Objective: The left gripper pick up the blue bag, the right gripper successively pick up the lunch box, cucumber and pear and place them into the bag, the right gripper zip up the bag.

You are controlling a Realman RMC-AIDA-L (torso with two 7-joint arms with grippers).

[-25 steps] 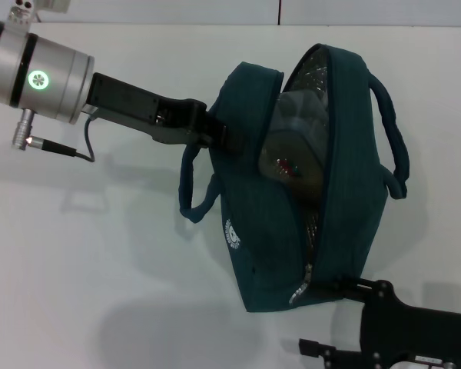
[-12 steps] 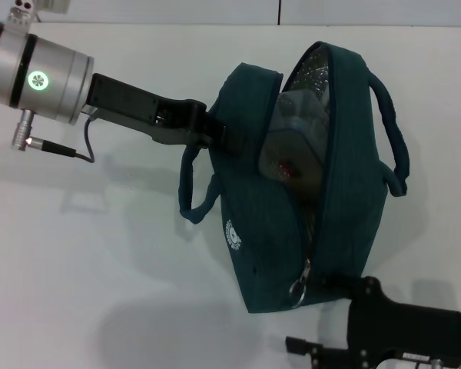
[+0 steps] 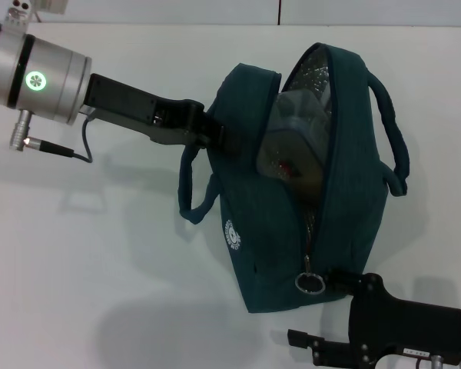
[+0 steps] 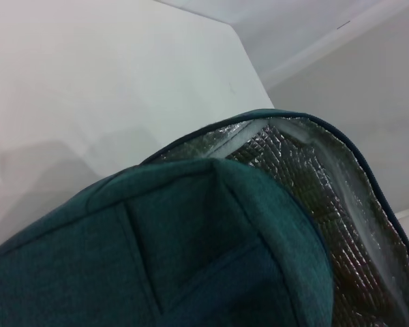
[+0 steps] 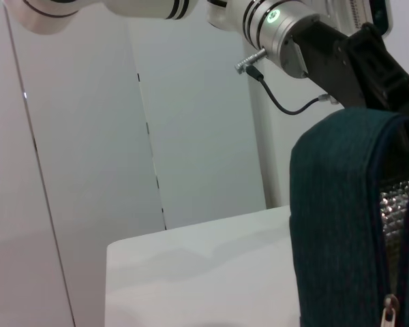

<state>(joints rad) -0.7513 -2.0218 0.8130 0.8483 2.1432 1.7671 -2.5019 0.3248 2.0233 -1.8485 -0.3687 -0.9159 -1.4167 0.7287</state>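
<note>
I have the left end effector [image 3: 219,137] clamped on the upper wall of the blue bag [image 3: 269,231], holding it tilted and propped open over the middle of the white counter [image 3: 100,254]. The mouth gapes toward the far side, silver lining showing, and the lunch box [image 3: 288,150] sits inside it with its red-and-teal label facing up. I can't make out the cucumber or the pear in any view; something yellowish shows under the box, but I won't call it.

The right end effector [image 3: 334,278] is low at the near edge of the counter, right beside the bag's near end. Its fingers reach in at the ring zipper pull [image 3: 310,283]; the ring hangs just at their tips, and they have not closed on it.

What matters for me now is the zipper line. It runs from the ring at the near end of the bag away toward the far edge of the counter, along the bag's long axis and roughly crosswise to where the right end effector points. The right arm is plainly the nearer one to the ring. I judge the closing pull has to follow that line away from me while the left arm keeps the fabric taut.
</note>
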